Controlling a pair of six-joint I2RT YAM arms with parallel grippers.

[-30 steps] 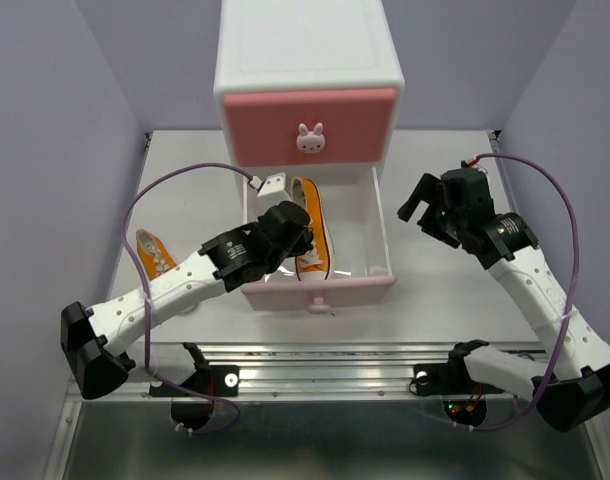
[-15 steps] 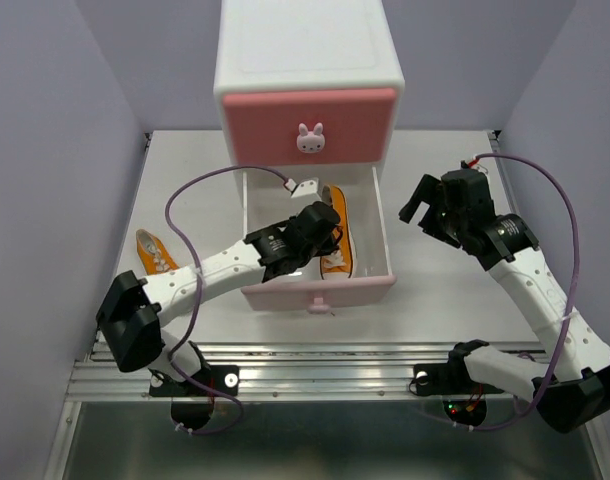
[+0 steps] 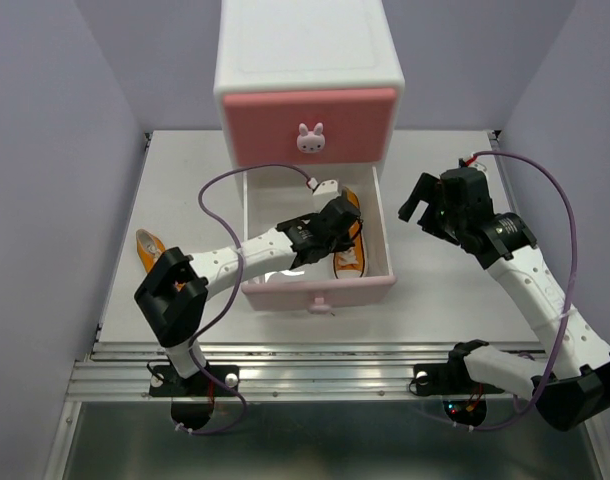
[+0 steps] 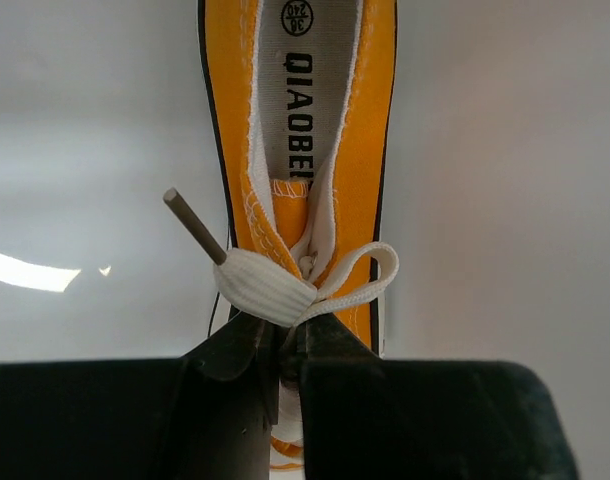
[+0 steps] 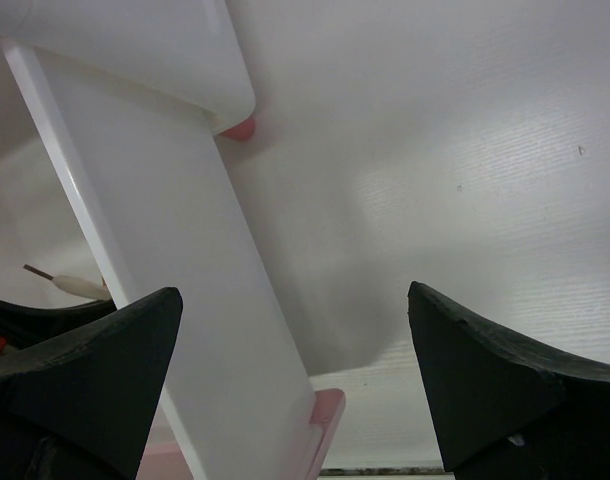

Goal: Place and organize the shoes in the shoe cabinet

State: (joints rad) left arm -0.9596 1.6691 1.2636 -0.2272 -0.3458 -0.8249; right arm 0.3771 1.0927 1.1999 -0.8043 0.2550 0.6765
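Fingers (image 4: pixel 240 350) of the left gripper (image 4: pixel 290 345) are pinched on the laces (image 4: pixel 265 285) of the orange shoe (image 4: pixel 370 180) inside the lower drawer (image 3: pixel 382 215); the right gripper (image 3: pixel 422 208) is spread wide.

The sneaker (image 4: pixel 370 150) was orange with white laces (image 4: pixel 265 285) and grey insole (image 4: pixel 310 90), seemingly black-trimmed; the cabinet (image 3: pixel 305 55) white, drawer fronts (image 3: pixel 307 122) pink.

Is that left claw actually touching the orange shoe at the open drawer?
Touching. The left wrist view shows the left gripper pinched shut on the white lace of the orange shoe.
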